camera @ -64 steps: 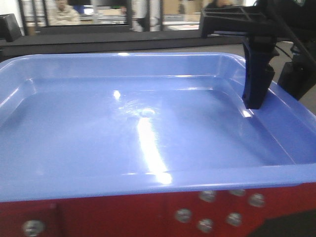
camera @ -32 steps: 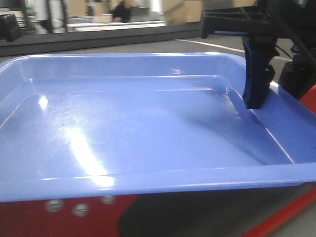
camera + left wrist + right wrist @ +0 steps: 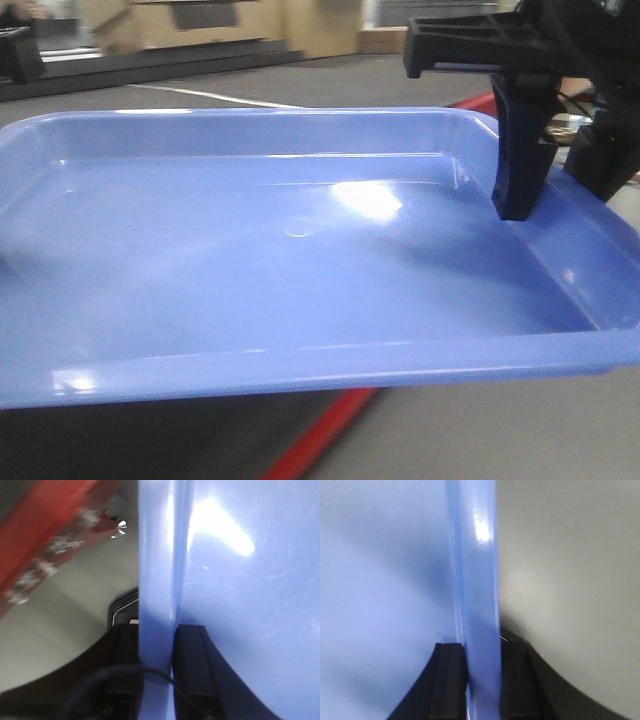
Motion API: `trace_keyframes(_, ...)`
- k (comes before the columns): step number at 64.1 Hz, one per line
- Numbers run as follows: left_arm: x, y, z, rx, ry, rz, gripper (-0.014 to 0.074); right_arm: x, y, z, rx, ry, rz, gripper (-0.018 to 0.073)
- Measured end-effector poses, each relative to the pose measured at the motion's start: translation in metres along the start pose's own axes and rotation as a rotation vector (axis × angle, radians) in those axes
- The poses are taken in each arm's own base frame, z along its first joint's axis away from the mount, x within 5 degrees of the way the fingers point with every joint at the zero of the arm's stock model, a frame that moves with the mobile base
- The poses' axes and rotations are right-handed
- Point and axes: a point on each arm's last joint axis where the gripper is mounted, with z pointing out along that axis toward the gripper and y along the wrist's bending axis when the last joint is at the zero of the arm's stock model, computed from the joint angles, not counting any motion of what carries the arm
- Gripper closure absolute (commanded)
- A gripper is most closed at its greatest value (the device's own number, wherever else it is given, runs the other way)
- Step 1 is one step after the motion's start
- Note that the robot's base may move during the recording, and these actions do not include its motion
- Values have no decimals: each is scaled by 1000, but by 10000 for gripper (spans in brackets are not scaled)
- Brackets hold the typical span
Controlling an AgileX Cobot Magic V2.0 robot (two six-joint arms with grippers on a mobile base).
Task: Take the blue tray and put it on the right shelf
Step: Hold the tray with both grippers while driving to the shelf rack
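Blue tray (image 3: 300, 260) pinched at both side rims, surroundings smeared
The front view cuts off the tray's left end, and behind it cardboard boxes and a grey surface with a white line can be made out; under its near rim only a dark tabletop (image 3: 120, 445), its red edge (image 3: 325, 435) and grey floor (image 3: 500, 430) show. The left claw (image 3: 157, 642) is narrowed onto the tray's side wall, which sits between its jaws, and the right claw (image 3: 482, 652) clamps the opposite rim likewise. Both claw bases run out of frame, and a red panel (image 3: 35, 535) beside the left rim is out of focus
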Motion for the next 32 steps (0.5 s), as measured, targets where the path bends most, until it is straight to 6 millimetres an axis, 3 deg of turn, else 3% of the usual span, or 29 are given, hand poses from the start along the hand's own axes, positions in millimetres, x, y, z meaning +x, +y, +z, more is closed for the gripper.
trace_keyframes(32,0,0,0,0,0,0,554,0,0,0,0,0,0,330)
